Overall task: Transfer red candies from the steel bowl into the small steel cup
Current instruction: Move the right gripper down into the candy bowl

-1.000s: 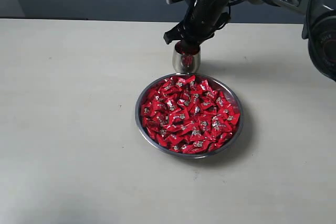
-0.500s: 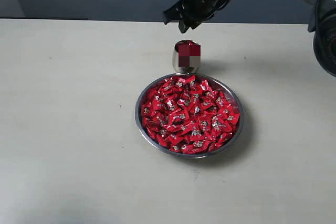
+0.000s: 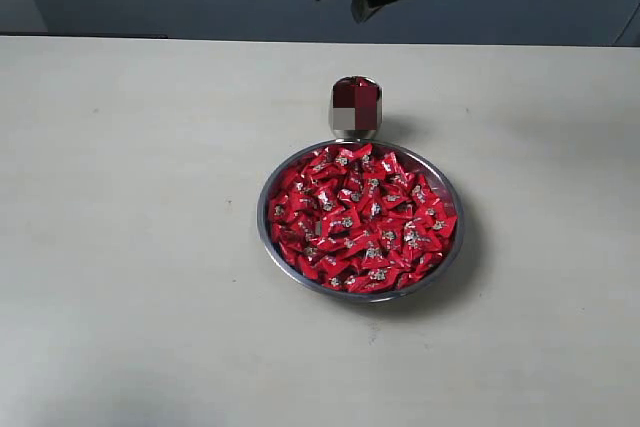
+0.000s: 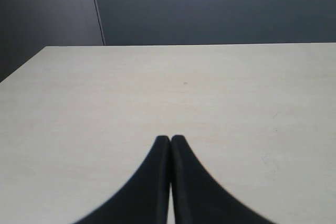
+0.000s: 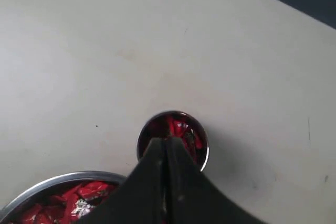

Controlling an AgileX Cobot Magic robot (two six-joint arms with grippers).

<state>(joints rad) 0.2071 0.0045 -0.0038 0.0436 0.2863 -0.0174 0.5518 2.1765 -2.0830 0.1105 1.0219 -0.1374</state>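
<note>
I saw right gripper (image 3: 360,9) hanging high over small steel cup (image 3: 355,112), fingers pressed together, nothing between them. Cup stood upright just beside steel bowl (image 3: 260,222), on side toward worktop's (image 3: 140,207) far edge, red candies (image 5: 178,127) inside. Bowl, mid-worktop, was heaped with more. Left gripper (image 4: 170,140) hovered over worktop, fingers together.

Beneath your matt black right gripper (image 5: 165,142), the small steel cup (image 3: 355,117) and the steel bowl (image 3: 262,225) beside it are polished, mirror-bright metal. The red candies (image 3: 360,217) wear glossy, crinkled foil. The table (image 3: 130,197) looks pale, smooth and matt.
</note>
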